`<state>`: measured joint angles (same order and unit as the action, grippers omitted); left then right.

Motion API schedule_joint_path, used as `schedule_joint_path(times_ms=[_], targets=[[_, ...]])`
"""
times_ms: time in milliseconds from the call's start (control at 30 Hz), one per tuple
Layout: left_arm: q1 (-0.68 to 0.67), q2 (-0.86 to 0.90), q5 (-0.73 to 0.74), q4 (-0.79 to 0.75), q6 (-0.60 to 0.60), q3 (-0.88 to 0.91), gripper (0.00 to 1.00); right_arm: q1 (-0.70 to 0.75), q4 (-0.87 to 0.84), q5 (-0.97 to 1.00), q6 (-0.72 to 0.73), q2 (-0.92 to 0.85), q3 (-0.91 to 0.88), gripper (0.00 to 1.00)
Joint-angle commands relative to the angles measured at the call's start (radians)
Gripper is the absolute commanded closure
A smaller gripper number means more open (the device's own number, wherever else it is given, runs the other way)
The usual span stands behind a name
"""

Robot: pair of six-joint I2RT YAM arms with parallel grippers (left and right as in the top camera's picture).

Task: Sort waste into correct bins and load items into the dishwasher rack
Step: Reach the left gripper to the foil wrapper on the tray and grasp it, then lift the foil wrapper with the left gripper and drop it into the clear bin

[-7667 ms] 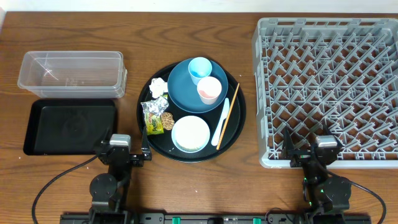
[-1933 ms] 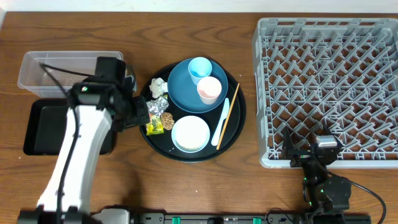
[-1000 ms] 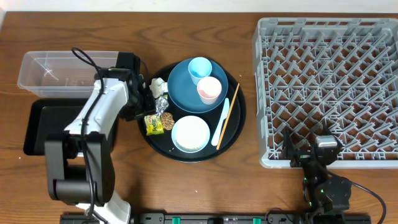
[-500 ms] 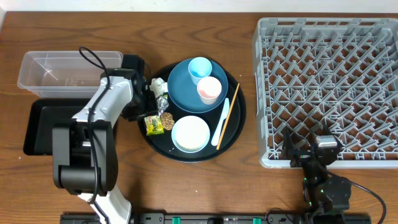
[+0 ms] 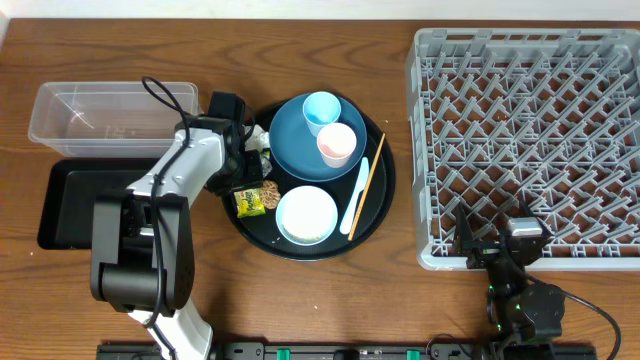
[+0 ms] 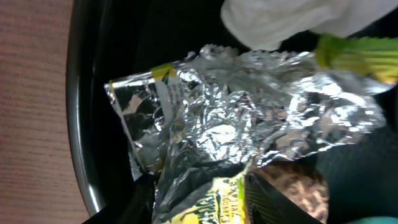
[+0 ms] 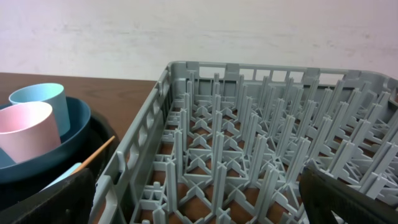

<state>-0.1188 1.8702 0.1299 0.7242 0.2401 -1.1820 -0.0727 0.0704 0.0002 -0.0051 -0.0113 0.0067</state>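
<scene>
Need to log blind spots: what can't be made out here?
Left hand: overhead, its own arm covers the fingers; open or shut unclear.
Tissue: left wrist, cut off by top edge.
Biscuit: left wrist, partly under wrapper, cut by bottom edge.

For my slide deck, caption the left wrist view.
Left wrist close-up: crumpled silvery snack wrapper on the black tray, white tissue above, brown biscuit below.
</scene>
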Motion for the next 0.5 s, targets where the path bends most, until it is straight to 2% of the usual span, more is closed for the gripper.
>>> schedule_joint_path(times_ms=[0, 100, 233, 300, 400, 467], targets=[[0.0, 0.008, -0.02, -0.008, 0.013, 0.014, 0.51, -0.006, 0.005, 0.011, -0.008, 0.005, -0.001, 0.01], [0.0, 0.008, -0.02, -0.012, 0.013, 0.014, 0.55, -0.006, 0.005, 0.011, -0.008, 0.005, -0.001, 0.01], [0.0, 0.008, -0.02, -0.011, 0.013, 0.014, 0.74, -0.006, 0.005, 0.011, -0.008, 0.005, -0.001, 0.01], [0.0, 0.008, -0.019, -0.011, 0.013, 0.014, 0.76, -0.006, 0.005, 0.011, -0.008, 0.005, -0.001, 0.01], [0.0, 0.008, -0.019, -0.01, 0.013, 0.014, 0.91, -0.006, 0.005, 0.011, -0.008, 0.005, -0.001, 0.01], [0.0, 0.008, -0.019, -0.005, 0.013, 0.013, 0.94, -0.006, 0.005, 0.011, -0.008, 0.005, -0.001, 0.01]])
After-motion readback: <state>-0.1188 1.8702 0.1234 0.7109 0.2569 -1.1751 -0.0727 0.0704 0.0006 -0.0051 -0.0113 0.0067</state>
